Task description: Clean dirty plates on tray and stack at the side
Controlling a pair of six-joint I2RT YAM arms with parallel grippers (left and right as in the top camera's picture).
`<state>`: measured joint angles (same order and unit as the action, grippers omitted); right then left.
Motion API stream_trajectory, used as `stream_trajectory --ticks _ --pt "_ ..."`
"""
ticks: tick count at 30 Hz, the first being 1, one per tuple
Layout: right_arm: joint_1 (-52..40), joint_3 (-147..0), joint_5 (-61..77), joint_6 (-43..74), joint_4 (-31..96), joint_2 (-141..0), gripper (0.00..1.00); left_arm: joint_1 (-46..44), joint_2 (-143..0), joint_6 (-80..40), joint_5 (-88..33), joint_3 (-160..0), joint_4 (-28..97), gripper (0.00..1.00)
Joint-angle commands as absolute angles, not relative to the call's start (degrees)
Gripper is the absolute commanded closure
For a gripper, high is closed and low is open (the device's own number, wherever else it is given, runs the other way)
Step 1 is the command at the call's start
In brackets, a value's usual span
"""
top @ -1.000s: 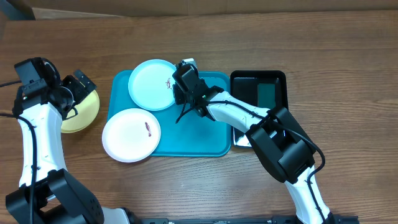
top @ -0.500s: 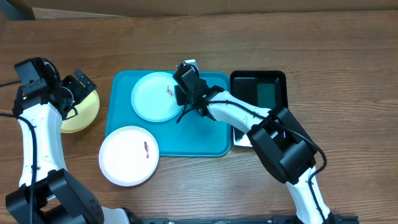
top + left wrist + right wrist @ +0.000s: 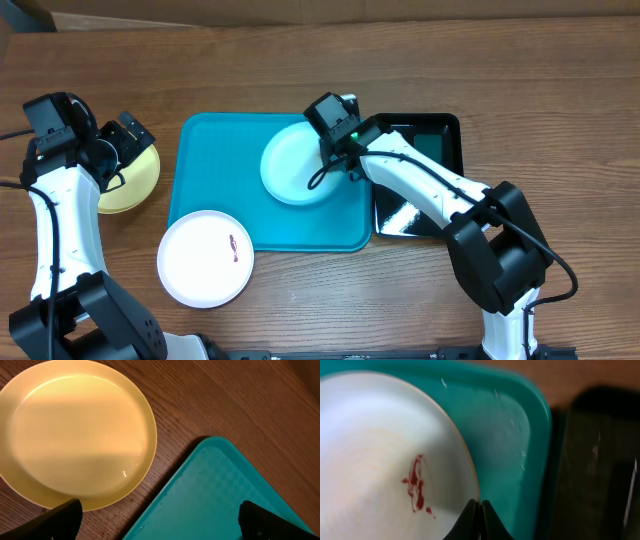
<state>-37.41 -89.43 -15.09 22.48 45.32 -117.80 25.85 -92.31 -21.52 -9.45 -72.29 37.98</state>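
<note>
Right claw (image 3: 477, 512) is pressed together on the rim of the pale blue plate (image 3: 295, 165), pinching the edge nearest the black tray (image 3: 440, 128). The plate sits on the right half of the teal tray (image 3: 210, 150), with its smear (image 3: 415, 485) just left of the pinch. It's a thin rim grip, so I'd move it slow and flat or it slips. Left claw (image 3: 157, 525) is spread and empty, above the yellow plate (image 3: 75, 430) and the tray corner. White plate (image 3: 205, 258) lies mostly on the table (image 3: 500, 60).
</note>
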Motion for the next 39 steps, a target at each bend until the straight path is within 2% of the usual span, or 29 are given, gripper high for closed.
stream_trajectory --ticks 1,8,10,12,16,20,23,25,28,30,32,39 --pt "-36.18 -90.08 -10.83 22.61 49.17 -116.71 0.96 25.47 -92.60 -22.31 -10.07 -72.47 37.91 0.00" --pt "-35.51 -90.08 -2.81 22.74 56.75 -116.73 0.94 25.47 -92.60 -22.31 -10.07 -72.47 37.93 0.00" --pt "-35.48 -90.21 -2.83 22.48 56.18 -116.51 0.69 25.47 -92.60 -22.31 -10.07 -72.47 37.91 0.00" --pt "-34.20 -93.06 -2.26 22.46 57.87 -114.93 0.50 25.47 -92.60 -22.31 -10.09 -72.47 37.93 0.00" --pt "-29.08 -103.18 -0.30 22.26 65.34 -109.71 0.31 25.47 -92.60 -22.31 -10.07 -72.47 37.93 0.00" --pt "-22.87 -108.49 -0.32 21.98 73.08 -105.47 0.23 25.47 -92.60 -22.35 -10.17 -72.47 37.74 0.00" --pt "-16.49 -108.84 -0.32 19.11 77.65 -103.20 0.12 25.47 -92.60 -22.85 -10.70 -72.47 37.71 0.00" --pt "-12.78 -108.84 -0.30 19.03 80.25 -102.96 0.00 25.47 -92.60 -23.40 -15.05 -72.47 39.72 0.00" --pt "-7.64 -108.60 -0.30 19.05 82.52 -102.98 0.00 25.10 -92.60 -21.80 -29.10 -72.49 40.38 0.00" --pt "-4.95 -108.29 -0.30 19.05 82.78 -102.98 0.00 23.57 -92.47 -21.89 -32.64 -72.55 42.09 0.00" --pt "-2.50 -108.29 -0.30 19.07 82.76 -102.98 0.00 20.08 -92.44 -21.89 -30.68 -72.99 44.75 0.00" --pt "1.67 -108.29 -0.30 19.07 82.65 -102.98 0.00 -0.97 -92.47 -21.87 -9.93 -77.38 53.58 0.00"
